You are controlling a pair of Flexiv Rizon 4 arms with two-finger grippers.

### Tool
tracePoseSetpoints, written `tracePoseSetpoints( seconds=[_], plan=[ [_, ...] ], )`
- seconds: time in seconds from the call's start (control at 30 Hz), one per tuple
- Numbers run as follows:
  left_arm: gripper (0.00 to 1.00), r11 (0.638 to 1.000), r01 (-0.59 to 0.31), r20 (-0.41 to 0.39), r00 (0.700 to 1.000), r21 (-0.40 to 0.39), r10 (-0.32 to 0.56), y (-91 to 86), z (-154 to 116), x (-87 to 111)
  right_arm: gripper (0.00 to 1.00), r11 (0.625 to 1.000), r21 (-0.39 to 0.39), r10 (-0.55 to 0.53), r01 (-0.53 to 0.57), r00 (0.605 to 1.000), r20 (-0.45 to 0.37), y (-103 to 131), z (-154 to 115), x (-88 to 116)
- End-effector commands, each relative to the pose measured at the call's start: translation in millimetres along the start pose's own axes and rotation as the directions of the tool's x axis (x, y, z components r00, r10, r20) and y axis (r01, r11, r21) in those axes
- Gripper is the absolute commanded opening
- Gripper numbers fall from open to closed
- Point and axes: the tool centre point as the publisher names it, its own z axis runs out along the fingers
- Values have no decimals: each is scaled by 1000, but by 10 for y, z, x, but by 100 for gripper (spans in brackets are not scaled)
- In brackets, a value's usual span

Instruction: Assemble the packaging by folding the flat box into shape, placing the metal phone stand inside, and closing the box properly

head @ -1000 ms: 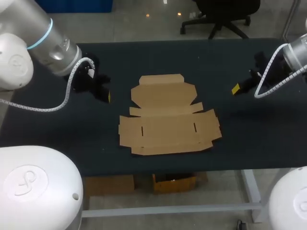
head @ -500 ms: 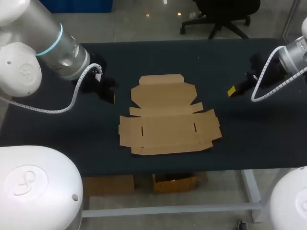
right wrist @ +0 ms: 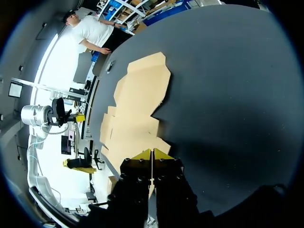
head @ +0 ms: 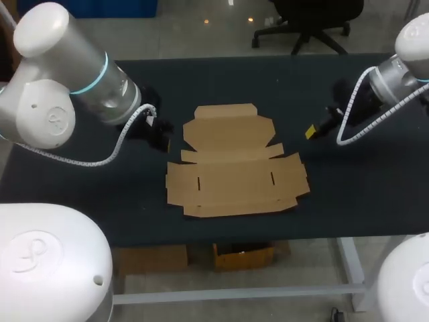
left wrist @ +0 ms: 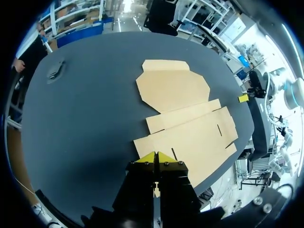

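The flat brown cardboard box (head: 234, 164) lies unfolded in the middle of the black table, lid flap on the far side. Just off its left edge is my left gripper (head: 162, 137), shut and empty; in the left wrist view its yellow tips (left wrist: 156, 157) meet over the cardboard's (left wrist: 187, 118) near corner. To the right of the box hangs my right gripper (head: 311, 131), also shut and empty, tips (right wrist: 151, 154) together ahead of the cardboard (right wrist: 135, 109). A small grey metal object (left wrist: 56, 70), perhaps the phone stand (right wrist: 110, 66), rests near the table's far left edge, hidden in the head view.
The black table (head: 221, 80) is bare around the cardboard, with open room behind and in front of it. My right gripper's yellow tip (left wrist: 244, 98) shows across the box in the left wrist view.
Both arms have moved inward toward the cardboard: the left gripper to the right, the right gripper to the left. Both stayed shut. The cardboard has not moved.
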Motion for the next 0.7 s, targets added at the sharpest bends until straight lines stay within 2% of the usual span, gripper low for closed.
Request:
tracePoseSetpoints(
  seconds=[0.03, 0.43, 0.7],
  plan=[
    [0, 1000, -5, -3, 1000, -5, 5, -38, 121, -26, 0, 1000, 8, 1, -1, 1000, -5, 41, 100, -42],
    [0, 999, -29, -6, 1000, -19, 29, -91, 345, -119, 0, 1000, 9, -6, 6, 1000, -12, 65, 282, -104],
    [0, 1000, -9, -17, 1000, -29, 9, -149, 479, -181, 0, 1000, -9, 20, -20, 1000, -22, 60, 339, -153]
  ],
)
